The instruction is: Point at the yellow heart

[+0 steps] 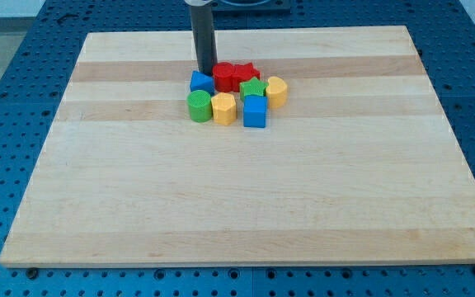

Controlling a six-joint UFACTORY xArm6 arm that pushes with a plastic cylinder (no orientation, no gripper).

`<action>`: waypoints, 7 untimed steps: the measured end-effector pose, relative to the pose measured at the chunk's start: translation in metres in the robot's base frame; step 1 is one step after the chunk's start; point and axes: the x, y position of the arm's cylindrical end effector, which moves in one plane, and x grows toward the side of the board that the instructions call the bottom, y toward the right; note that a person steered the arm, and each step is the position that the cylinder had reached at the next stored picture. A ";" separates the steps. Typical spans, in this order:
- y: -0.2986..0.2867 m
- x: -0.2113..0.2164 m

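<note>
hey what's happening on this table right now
A robot arm ending in a dark rod is working over a wooden board that holds a tight cluster of small blocks. My tip sits at the cluster's upper left, just above the blue block and beside the red blocks. The yellow heart, which I'm meant to point at, lies at the cluster's right edge, so my tip is not at it yet.

The board (pixel 246 190) I'm working over is pale wood, smooth and matt, its grain running in long strips of lighter and tawnier tone. Under it lies a blue perforated base (pixel 7 280) (metal, by the look of it). My rod (pixel 202 37) is dark with a dull sheen. The yellow heart (pixel 276 91) looks like smooth painted stuff, softly matt.
</note>
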 end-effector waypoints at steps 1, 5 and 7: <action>-0.004 -0.001; 0.117 -0.053; 0.171 -0.042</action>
